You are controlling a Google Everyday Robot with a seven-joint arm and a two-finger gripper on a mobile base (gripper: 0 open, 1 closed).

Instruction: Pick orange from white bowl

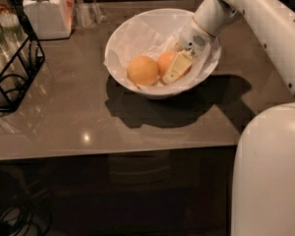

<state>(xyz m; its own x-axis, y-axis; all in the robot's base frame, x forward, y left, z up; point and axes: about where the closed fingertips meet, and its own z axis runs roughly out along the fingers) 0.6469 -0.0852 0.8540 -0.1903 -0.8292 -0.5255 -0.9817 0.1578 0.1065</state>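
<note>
The white bowl (119, 43), lined with crinkled white paper, stands on the brown table. In it the deeper-coloured orange (164, 62) lies against a paler yellow-orange fruit (142, 71) to its left. My gripper (175, 69) reaches down into the bowl from the upper right. Its cream-coloured tip lies across the right side of the orange and hides part of it. The orange still rests in the bowl.
A white lidded jar (45, 11) stands at the back left. A black wire rack (12, 70) holding glass jars is at the left edge. My white arm (265, 18) crosses the upper right and my white base (270, 176) fills the lower right.
</note>
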